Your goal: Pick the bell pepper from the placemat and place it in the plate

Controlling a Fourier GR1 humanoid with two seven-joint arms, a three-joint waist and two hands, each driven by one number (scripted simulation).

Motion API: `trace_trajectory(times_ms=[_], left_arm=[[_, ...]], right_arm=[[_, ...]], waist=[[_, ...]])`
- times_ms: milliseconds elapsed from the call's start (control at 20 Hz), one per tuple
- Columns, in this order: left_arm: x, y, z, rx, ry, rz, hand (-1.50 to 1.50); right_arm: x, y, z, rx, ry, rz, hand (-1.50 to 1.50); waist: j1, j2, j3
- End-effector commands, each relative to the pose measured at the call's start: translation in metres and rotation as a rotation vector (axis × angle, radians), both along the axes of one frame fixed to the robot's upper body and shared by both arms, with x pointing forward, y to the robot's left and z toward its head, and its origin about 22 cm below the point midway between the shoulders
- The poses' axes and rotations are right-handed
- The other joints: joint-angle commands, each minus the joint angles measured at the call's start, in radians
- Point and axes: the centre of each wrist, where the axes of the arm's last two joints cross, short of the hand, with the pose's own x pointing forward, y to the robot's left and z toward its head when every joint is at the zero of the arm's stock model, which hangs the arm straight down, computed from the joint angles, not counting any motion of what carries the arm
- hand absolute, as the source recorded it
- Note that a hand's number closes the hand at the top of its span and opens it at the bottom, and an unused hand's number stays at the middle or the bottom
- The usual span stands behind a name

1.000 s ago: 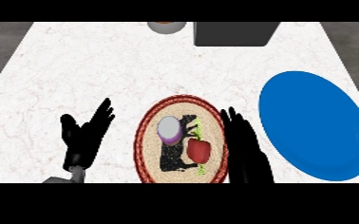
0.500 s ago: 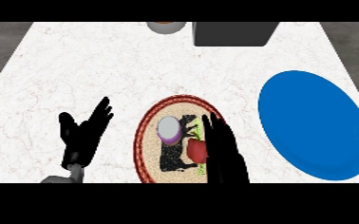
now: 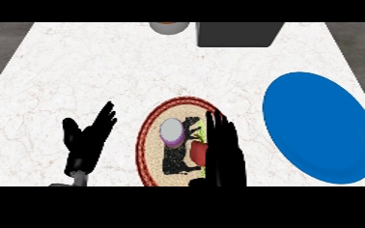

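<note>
A red bell pepper (image 3: 197, 153) lies on the round placemat (image 3: 155, 135), which has a dark red rim and a black animal print. My right hand (image 3: 224, 150) stands over the mat's right side, fingers straight, touching the pepper's right side and hiding part of it. The blue plate (image 3: 314, 125) lies at the right of the counter, apart from the hand. My left hand (image 3: 87, 140) rests open at the lower left, fingers up, left of the mat.
A small purple-rimmed cup (image 3: 173, 130) stands on the placemat just up and left of the pepper. A dark grey box (image 3: 236, 33) and a grey bowl (image 3: 169, 27) sit at the counter's far edge.
My right hand has slid left from the mat's right rim onto the mat, up against the pepper. The left hand, pepper and plate have stayed in place.
</note>
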Motion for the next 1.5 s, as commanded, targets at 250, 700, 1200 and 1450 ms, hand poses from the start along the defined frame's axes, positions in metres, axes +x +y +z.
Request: trace_trajectory(times_ms=[250, 700, 1200, 1450], left_arm=[[-0.005, -0.004, 0.000, -0.013, -0.008, 0.012, 0.00], [0.016, -0.008, -0.002, 0.008, -0.011, -0.007, 0.00], [0.001, -0.004, -0.018, 0.002, -0.010, 0.007, 0.00], [0.004, -0.006, -0.005, 0.005, -0.013, -0.006, 0.00]], right_arm=[[0.010, 0.005, -0.029, -0.035, 0.080, 0.012, -1.50], [0.038, -0.004, -0.053, -0.154, 0.096, 0.096, 1.50], [-0.023, 0.034, -0.028, -0.120, 0.157, 0.034, 1.50], [-0.038, 0.055, -0.024, -0.071, 0.037, -0.015, 1.50]], waist=[[0.001, 0.000, 0.000], [-0.001, 0.001, 0.000], [0.001, 0.000, 0.000], [0.005, 0.000, 0.000]])
